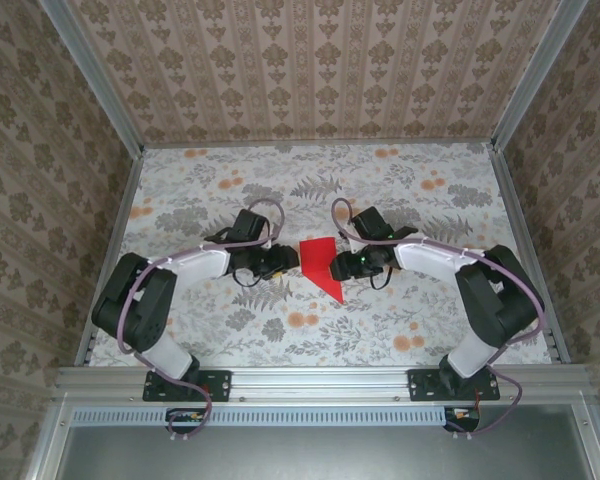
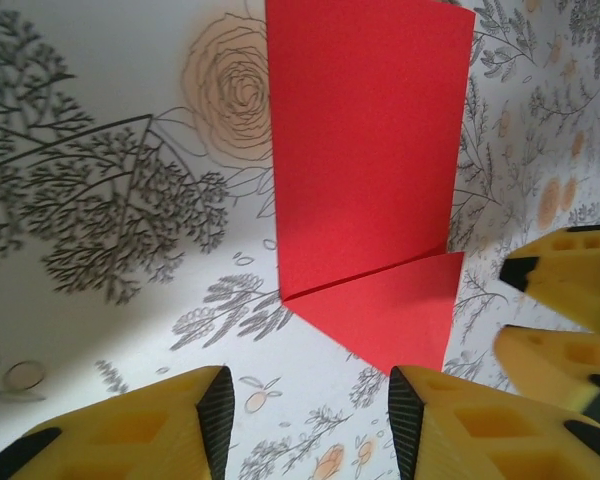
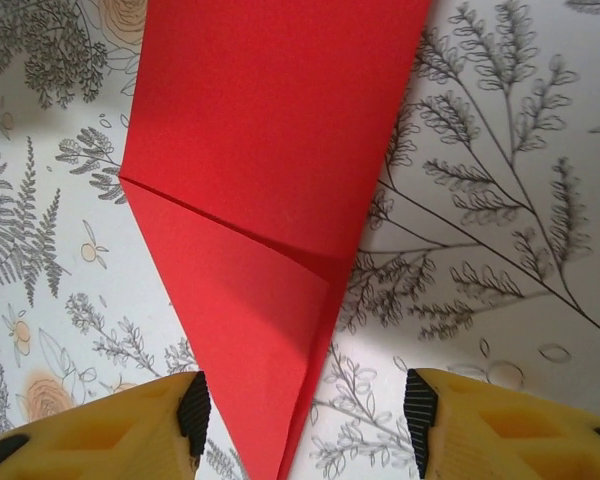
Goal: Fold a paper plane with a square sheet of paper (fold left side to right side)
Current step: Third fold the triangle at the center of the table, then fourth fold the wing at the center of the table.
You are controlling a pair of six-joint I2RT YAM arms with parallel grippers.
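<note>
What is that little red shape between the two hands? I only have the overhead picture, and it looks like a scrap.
Observer: It is the folded red paper. The right wrist camera shows a diagonal flap edge crossing it, above a sharp point.
Operator: Is either hand pinching it?
Observer: The right hand is not: its yellow fingers stand apart, with the paper's point running down between them.
Operator: And the other one?
Observer: The left hand is open too. In its own camera the paper lies just ahead of it on the tablecloth.
</note>
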